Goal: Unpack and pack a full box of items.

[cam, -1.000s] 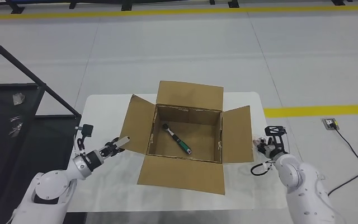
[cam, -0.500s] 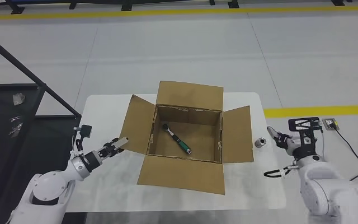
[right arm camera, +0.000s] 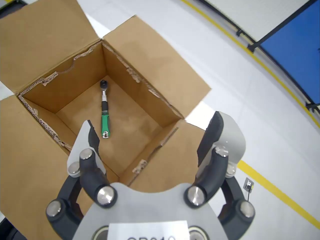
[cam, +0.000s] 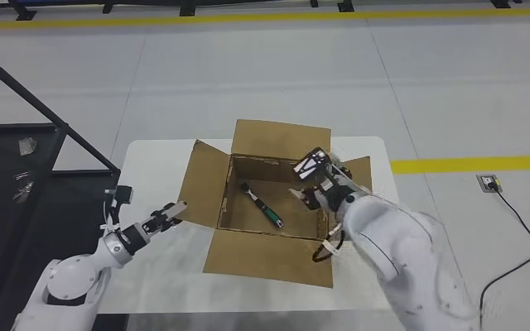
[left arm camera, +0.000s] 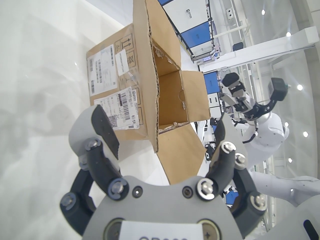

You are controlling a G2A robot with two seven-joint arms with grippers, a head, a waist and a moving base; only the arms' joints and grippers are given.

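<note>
One ratchet (right arm camera: 104, 112) lies in the box (right arm camera: 62, 86); my right fingers (right arm camera: 225, 131), wide above it, should drop onto its handle; left fingers (left arm camera: 105, 128) wide too.

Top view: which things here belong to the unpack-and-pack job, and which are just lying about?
Job:
box, open on the table
ratchet, lying on the box floor
right tool, open above the box
left tool, open beside a side flap

Lying about:
black frame
floor socket with its cable
yellow floor line
</note>
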